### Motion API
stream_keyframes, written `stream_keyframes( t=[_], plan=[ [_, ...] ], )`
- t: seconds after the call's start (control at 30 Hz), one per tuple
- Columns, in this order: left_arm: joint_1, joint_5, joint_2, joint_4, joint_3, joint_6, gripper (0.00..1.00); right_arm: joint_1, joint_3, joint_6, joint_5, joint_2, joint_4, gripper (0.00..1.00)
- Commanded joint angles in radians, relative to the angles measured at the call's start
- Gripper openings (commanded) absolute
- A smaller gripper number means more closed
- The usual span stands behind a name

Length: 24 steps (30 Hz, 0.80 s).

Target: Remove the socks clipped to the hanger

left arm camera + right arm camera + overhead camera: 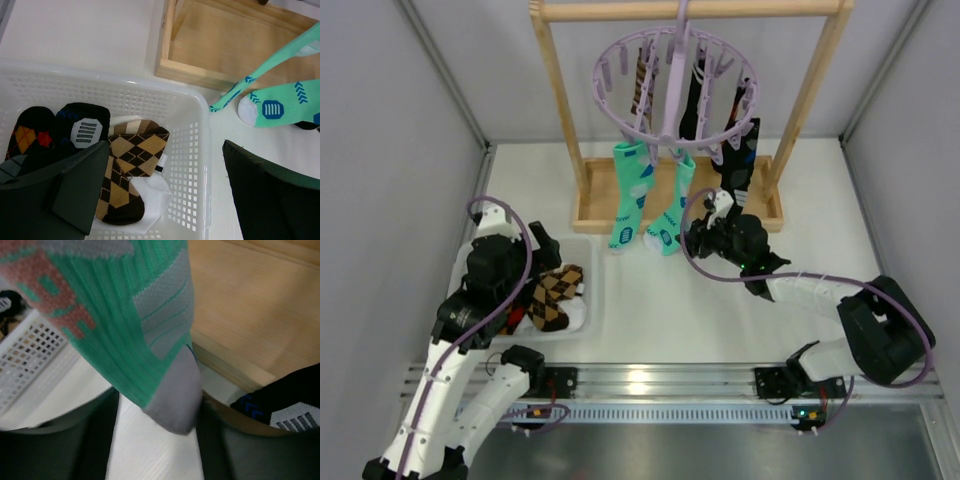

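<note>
The lilac hanger point(675, 80) hangs by its hook from the wooden rail. Two mint-green socks point(628, 195) point(672, 205) are clipped to its front. A brown-striped sock point(642, 85) and black socks point(740, 160) hang further back. My right gripper point(698, 235) is low beside the right mint sock's foot. In the right wrist view that sock's grey toe point(175, 400) lies between the fingers of the right gripper point(160, 450), touching the right one, with a gap on the left. My left gripper point(170, 200) hovers open over the basket with nothing between its fingers.
A white perforated basket point(200, 100) at the left holds a brown argyle sock point(132, 160) and black socks point(80, 127). The wooden rail frame's base point(590, 205) stands behind the hanging socks, with posts on both sides. A black sock point(285, 405) hangs by the base.
</note>
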Motion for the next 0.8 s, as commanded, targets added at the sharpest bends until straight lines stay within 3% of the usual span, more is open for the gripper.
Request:
stream_keyframes(
  t=[0.0, 0.1, 0.23, 0.27, 0.3, 0.33, 0.4, 0.47, 0.5, 0.57, 0.7, 0.77],
  plan=[
    [0.003, 0.027, 0.023, 0.042, 0.002, 0.006, 0.99, 0.015, 0.055, -0.058, -0.007, 0.034, 0.199, 0.33],
    [0.004, 0.049, 0.034, 0.043, 0.021, 0.003, 0.98, 0.021, 0.008, -0.038, -0.002, 0.039, 0.337, 0.14],
    [0.004, 0.114, 0.052, 0.047, 0.088, -0.038, 0.99, 0.038, -0.012, -0.043, -0.04, 0.06, 0.437, 0.02],
    [0.004, 0.127, 0.066, 0.048, 0.102, -0.043, 0.98, 0.047, -0.011, -0.05, -0.037, 0.069, 0.44, 0.04],
    [0.004, 0.133, 0.074, 0.047, 0.129, -0.043, 0.99, 0.053, -0.008, -0.063, -0.028, 0.074, 0.438, 0.27],
    [0.003, 0.139, 0.079, 0.048, 0.14, -0.042, 0.99, 0.061, -0.006, -0.072, -0.021, 0.082, 0.44, 0.34],
    [0.003, 0.151, 0.094, 0.047, 0.169, -0.039, 0.99, 0.063, -0.003, -0.083, -0.014, 0.108, 0.458, 0.34],
    [0.003, 0.171, 0.103, 0.047, 0.186, -0.039, 0.99, 0.063, 0.014, -0.101, -0.01, 0.132, 0.449, 0.43],
    [0.003, 0.174, 0.105, 0.047, 0.2, -0.039, 0.98, 0.063, 0.018, -0.107, -0.01, 0.138, 0.447, 0.43],
    [0.003, 0.182, 0.114, 0.047, 0.212, -0.039, 0.99, 0.063, 0.029, -0.112, -0.02, 0.146, 0.455, 0.34],
    [0.003, 0.242, 0.147, 0.047, 0.266, -0.049, 0.99, 0.064, 0.017, -0.084, -0.069, 0.142, 0.509, 0.01],
    [0.003, 0.26, 0.187, 0.047, 0.295, -0.058, 0.99, 0.072, -0.008, -0.055, -0.079, 0.126, 0.552, 0.0]
  ],
)
